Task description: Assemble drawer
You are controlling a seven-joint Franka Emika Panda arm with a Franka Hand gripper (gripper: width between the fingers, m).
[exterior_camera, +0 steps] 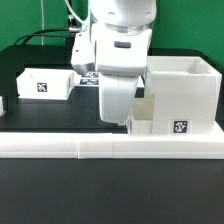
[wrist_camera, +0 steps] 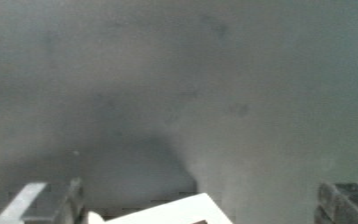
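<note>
"Drawer shell point(exterior_camera: 182, 92): report its location with reference to the rail."

"The drawer shell stands upright on the black surface point(exterior_camera: 60, 112), just behind the rail point(exterior_camera: 100, 148), at the rail's end on the exterior view's right. One square tag shows on the face toward the rail. A second drawer part, the small tray point(exterior_camera: 45, 83), sits farther behind the rail, toward the exterior view's left, well apart from the shell. It is open-topped and carries one tag."

"State the end effector position."

"The end effector point(exterior_camera: 117, 118) hangs low behind the rail's middle section, just beside the shell's side that faces the exterior view's left. Whether it touches the shell cannot be determined from the exterior view."

"State the finger condition."

"In the wrist view, the fingers point(wrist_camera: 43, 203) of the end effector point(wrist_camera: 197, 192) stand wide apart, one at each side of the frame. A white corner point(wrist_camera: 158, 212) lies between them, nearer one finger. It does not span the gap, so nothing is clamped. Which drawer part this corner belongs to cannot be determined. The rest of the wrist view is a blurred grey field."
</note>
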